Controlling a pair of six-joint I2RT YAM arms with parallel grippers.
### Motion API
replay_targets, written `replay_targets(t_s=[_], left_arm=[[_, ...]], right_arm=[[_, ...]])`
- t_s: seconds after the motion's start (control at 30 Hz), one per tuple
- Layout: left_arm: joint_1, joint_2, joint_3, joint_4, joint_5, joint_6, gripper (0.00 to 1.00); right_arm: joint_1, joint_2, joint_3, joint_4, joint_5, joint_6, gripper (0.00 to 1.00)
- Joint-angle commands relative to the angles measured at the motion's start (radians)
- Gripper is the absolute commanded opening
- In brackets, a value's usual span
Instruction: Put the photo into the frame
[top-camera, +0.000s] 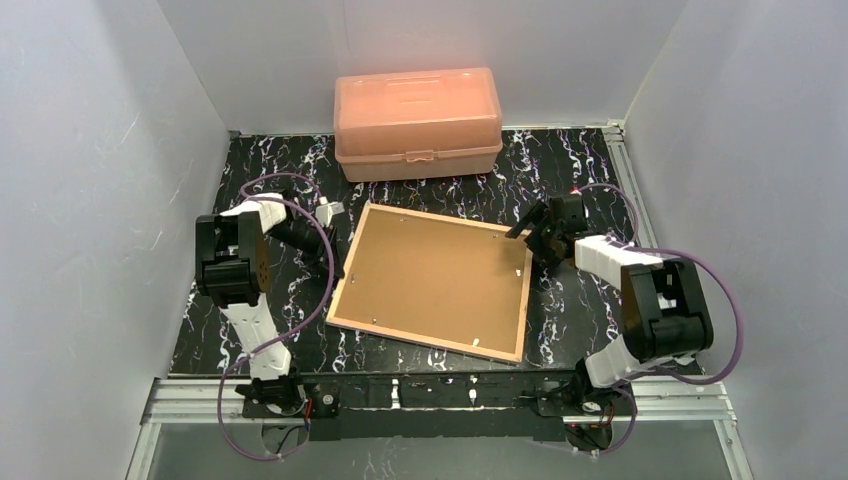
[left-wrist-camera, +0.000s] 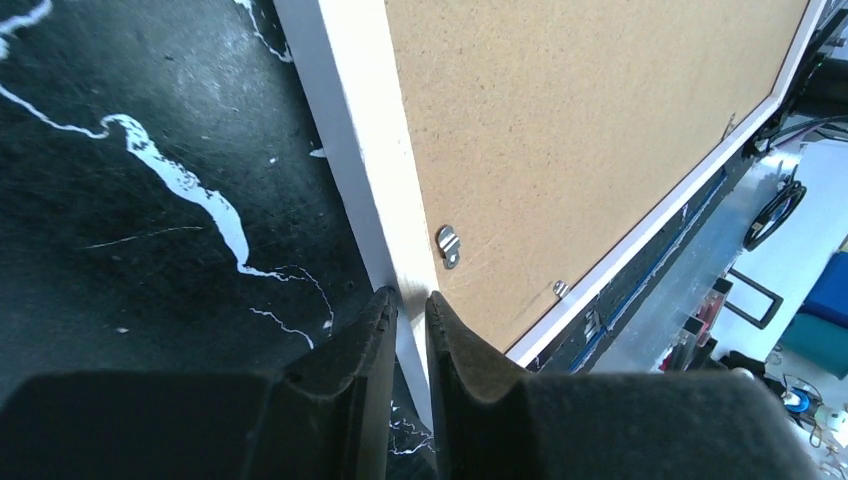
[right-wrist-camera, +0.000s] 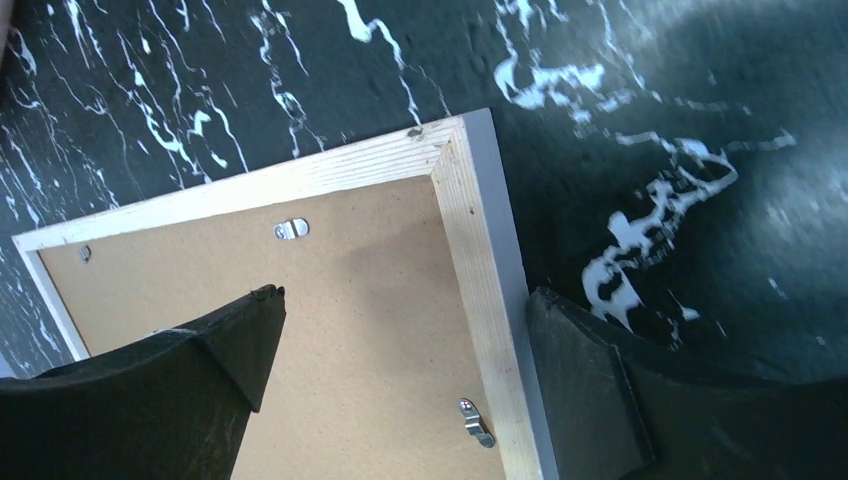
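The frame (right-wrist-camera: 480, 290) is being shown lying face down in the middle of the black, white-veined table (top-camera: 570, 170), its pale raw-wood back turned up and its white outer edge just visible along the rails. A brown fibreboard backing board (top-camera: 430, 280), matte and finely speckled, is being held inside the rails, with small metal turn clips (right-wrist-camera: 291, 229) seated along its edges. The photo is not being seen in any view; whether it is lying under the board cannot be told, so the progress of the task is being judged as uncertain: either the board is waiting to be lifted out, or only the clips are left to be turned. The left gripper (left-wrist-camera: 410, 298) is being kept at the frame's left rail with its fingers drawn narrow, the wood showing in the slit between them; whether the rail is being pinched cannot be told. The right gripper (right-wrist-camera: 400, 300) is being held spread wide across the frame's far right corner, gripping nothing. A translucent orange plastic box (top-camera: 418, 120) with rounded corners is being left closed beyond the frame.
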Motion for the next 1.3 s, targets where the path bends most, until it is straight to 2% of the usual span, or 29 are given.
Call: replay_targets(t_s=[0.0,0.33,0.43,0.57,0.63,0.7,0.8,1.0,1.2,1.27], left_arm=[[-0.021,-0.028,-0.039,-0.035,0.045,0.032,0.15],[-0.039,-0.104,-0.144,-0.086,0.09,0.079,0.13],[-0.041,-0.111,-0.146,-0.096,0.089,0.078,0.12],[-0.041,-0.117,-0.14,-0.09,0.078,0.045,0.12],[-0.041,-0.128,-0.14,-0.066,0.066,0.009,0.11],[-0.041,-0.137,-0.141,-0.04,0.053,-0.027,0.1],[-0.039,-0.14,-0.142,-0.006,0.03,-0.083,0.09],[-0.04,-0.127,-0.132,0.017,0.041,-0.149,0.08],[-0.039,-0.103,-0.114,0.044,-0.02,-0.191,0.07],[-0.036,-0.103,-0.108,0.046,-0.022,-0.201,0.09]], right_arm=[[0.002,0.082,0.11,0.039,-0.067,-0.012,0.99],[0.003,0.238,0.277,0.04,-0.183,-0.069,0.99],[0.007,0.257,0.304,0.021,-0.173,-0.078,0.99],[0.007,0.145,0.299,-0.092,0.018,-0.136,0.99],[0.017,0.03,0.274,-0.09,0.101,-0.159,0.98],[0.041,-0.043,0.237,-0.044,0.099,-0.167,0.99],[0.134,-0.056,0.226,0.005,0.003,-0.177,0.98],[0.449,0.055,0.24,0.184,-0.19,-0.164,0.89],[0.608,0.18,0.265,0.352,-0.242,-0.086,0.89],[0.642,0.226,0.284,0.385,-0.253,-0.068,0.89]])
